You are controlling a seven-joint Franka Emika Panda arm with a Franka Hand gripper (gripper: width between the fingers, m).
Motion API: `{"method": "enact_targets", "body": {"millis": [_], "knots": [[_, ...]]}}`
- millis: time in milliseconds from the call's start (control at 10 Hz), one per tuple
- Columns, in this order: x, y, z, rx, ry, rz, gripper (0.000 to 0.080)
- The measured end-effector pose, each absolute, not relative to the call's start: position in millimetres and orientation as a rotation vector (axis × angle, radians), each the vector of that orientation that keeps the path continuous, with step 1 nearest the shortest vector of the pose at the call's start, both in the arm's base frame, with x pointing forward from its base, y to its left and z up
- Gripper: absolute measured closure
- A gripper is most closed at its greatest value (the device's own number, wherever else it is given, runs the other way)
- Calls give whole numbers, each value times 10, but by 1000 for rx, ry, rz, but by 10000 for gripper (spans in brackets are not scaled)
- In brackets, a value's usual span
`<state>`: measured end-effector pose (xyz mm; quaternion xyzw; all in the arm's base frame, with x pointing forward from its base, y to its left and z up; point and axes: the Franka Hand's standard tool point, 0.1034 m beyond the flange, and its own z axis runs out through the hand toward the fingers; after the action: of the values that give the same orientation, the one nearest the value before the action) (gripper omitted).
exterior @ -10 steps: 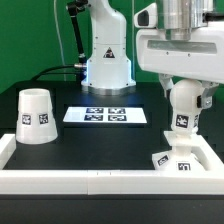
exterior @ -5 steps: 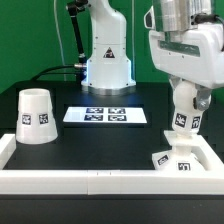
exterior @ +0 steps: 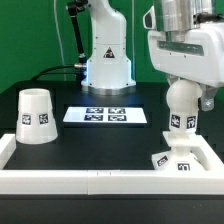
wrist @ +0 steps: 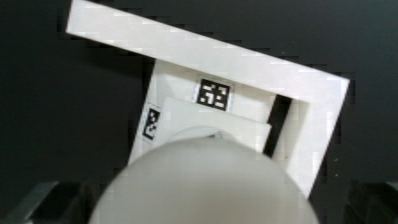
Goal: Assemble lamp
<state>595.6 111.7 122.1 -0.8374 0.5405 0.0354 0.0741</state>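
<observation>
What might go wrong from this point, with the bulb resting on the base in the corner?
1. The bulb, between the open fingers, hides its own lower end in the wrist view, so whether it meets the base squarely cannot be checked; a tilted entry might jam.
2. The base looks unclamped in the corner of the white frame; pushing or twisting may shift it instead of seating the bulb.

arm (exterior: 186, 48) upright at exterior view's right, wrist down, fingers (wrist: 45, 202) open around bulb (exterior: 178, 113).
</observation>
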Motion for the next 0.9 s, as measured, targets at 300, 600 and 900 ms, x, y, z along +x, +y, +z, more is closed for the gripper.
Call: {"method": "enact_targets", "body": {"millis": [300, 600, 900], "knots": [[5944, 1128, 1211, -2736, 1192, 68, 101], [5937, 1118, 1201, -2858, 848, 40, 101], [5938, 1108, 1197, -2947, 510, 8, 101]]}}
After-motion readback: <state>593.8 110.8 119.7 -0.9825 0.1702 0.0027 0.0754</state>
